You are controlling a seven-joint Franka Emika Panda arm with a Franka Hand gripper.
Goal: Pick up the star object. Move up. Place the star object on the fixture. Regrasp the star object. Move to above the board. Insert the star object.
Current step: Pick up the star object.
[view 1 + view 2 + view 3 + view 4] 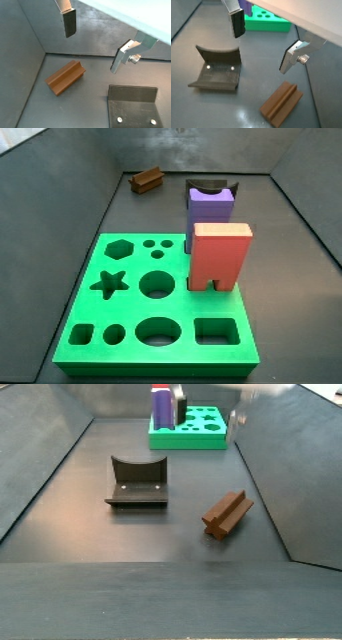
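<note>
The star object (65,77) is a small wood-brown prism lying on the dark floor, also seen in a wrist view (281,104) and in both side views (147,178) (227,512). My gripper (93,42) hangs open and empty above the floor, apart from the star object, which lies off to one side of its jaws; it shows the same way in a wrist view (263,41). The fixture (218,70), a dark grey bracket on a base plate, stands on the floor beside the star object (138,482). The green board (160,298) lies beyond the fixture (187,429).
A purple block (210,206) and a taller salmon-red arched block (221,256) stand on the board's edge. Grey walls (54,454) slope up round the floor. In a side view, only a pale part at the top edge (261,388) may be the arm.
</note>
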